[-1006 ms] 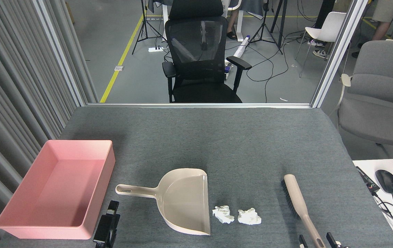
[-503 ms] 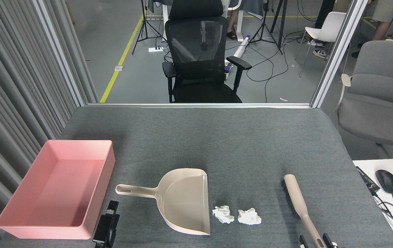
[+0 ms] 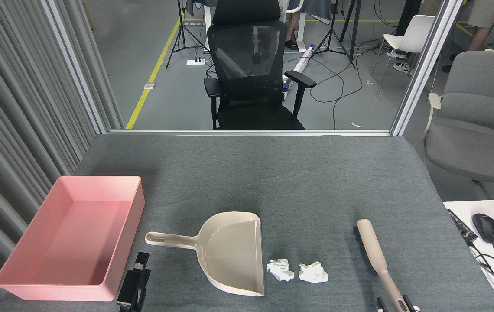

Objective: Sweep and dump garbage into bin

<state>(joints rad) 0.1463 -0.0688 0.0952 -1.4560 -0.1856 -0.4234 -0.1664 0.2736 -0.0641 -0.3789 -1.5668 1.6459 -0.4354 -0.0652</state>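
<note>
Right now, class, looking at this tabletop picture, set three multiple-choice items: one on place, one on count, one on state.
1. Where do the tissue wads lie?
A. In the pink bin
B. On the table, just right of the dustpan's open edge
C. On the brush

2. How many wads are there?
A. Two
B. Four
C. Five

3. What is in the pink bin?
A. Nothing
B. A brush
C. The dustpan

Answers: 1 B, both wads rest on the grey table beside the dustpan. 2 A, two white lumps show. 3 A, its floor is bare; the brush lies far right.
</note>
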